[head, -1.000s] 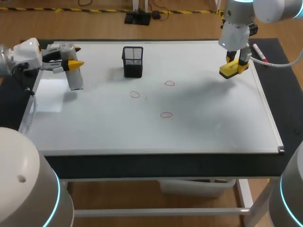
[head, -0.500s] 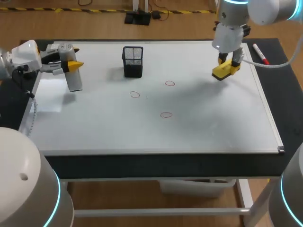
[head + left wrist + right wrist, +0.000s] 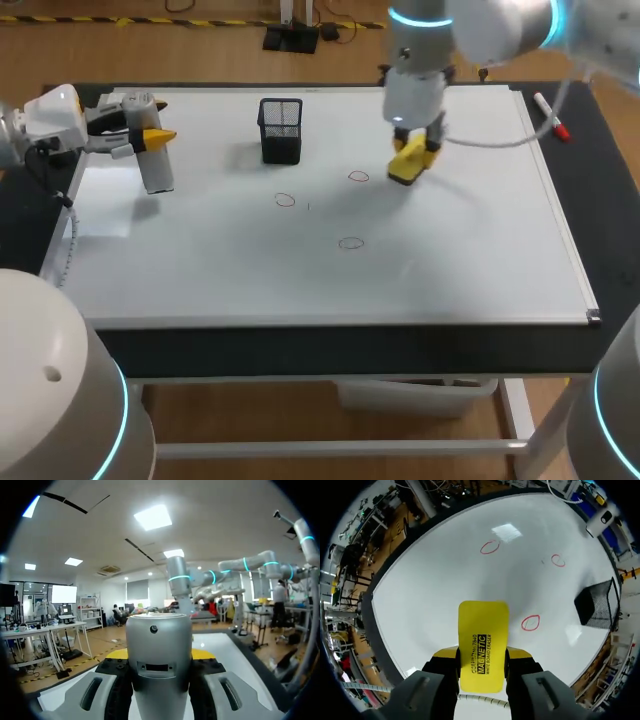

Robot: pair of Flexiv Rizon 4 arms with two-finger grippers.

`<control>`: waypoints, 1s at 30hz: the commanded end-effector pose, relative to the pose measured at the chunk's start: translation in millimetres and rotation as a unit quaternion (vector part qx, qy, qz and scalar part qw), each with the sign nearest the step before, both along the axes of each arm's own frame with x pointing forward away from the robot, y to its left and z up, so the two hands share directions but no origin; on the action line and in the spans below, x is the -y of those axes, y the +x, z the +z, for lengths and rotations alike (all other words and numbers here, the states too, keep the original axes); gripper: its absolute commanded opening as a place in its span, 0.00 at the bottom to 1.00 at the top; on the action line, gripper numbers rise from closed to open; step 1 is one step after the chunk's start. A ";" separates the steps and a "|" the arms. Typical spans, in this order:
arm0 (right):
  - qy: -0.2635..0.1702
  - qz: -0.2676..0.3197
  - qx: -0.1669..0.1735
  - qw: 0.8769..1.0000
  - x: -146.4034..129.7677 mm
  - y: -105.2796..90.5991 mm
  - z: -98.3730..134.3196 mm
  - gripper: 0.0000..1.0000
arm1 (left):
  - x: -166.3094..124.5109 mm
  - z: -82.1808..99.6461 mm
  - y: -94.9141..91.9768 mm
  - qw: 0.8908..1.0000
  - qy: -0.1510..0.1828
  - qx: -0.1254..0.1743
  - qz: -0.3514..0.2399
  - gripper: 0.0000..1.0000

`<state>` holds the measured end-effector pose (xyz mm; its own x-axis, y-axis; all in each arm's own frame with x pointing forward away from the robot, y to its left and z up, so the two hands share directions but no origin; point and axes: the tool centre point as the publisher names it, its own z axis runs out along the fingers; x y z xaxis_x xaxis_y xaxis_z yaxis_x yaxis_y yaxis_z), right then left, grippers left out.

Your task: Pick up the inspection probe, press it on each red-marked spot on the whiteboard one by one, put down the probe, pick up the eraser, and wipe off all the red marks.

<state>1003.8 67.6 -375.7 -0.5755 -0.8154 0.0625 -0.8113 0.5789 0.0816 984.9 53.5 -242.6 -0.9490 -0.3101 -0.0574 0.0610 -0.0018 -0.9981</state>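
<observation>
The whiteboard (image 3: pixel 480 250) carries three red rings, none of them wiped. The right arm reaches over the right half of it. The right gripper (image 3: pixel 417 148) is clamped on the yellow eraser (image 3: pixel 404 166), one finger on each long side. In the right wrist view the eraser's long axis runs straight out ahead of the fingers. The nearest ring (image 3: pixel 358 177) lies just beside the eraser, on the side toward the black mesh basket (image 3: pixel 281 130). I cannot tell whether the eraser touches the board.

The second ring (image 3: pixel 285 200) and third ring (image 3: pixel 350 243) lie farther off. The left gripper (image 3: pixel 152 140), at the board's left end and well apart from every ring, is closed on the upright silver probe (image 3: pixel 158 172).
</observation>
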 end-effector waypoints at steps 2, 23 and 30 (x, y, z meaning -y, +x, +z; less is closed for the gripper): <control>-0.018 0.043 -0.005 0.999 -42.6 -0.7 -7.5 0.00 | 0.1 1.1 -1.0 1.000 0.000 0.000 0.001 0.00; -0.001 0.218 0.018 0.976 -171.8 -20.0 -27.2 0.00 | 0.1 1.1 -1.0 1.000 0.000 0.000 0.001 0.00; -0.001 0.274 0.019 0.962 -202.4 -24.2 -39.0 0.00 | 0.1 1.1 -1.0 1.000 0.000 0.000 0.001 0.00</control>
<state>975.4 258.4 -407.1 -0.0684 -0.9976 0.0117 -0.9968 0.0688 0.0395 984.8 53.5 -242.5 -0.9488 -0.3105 -0.0573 0.0610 -0.0020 -0.9981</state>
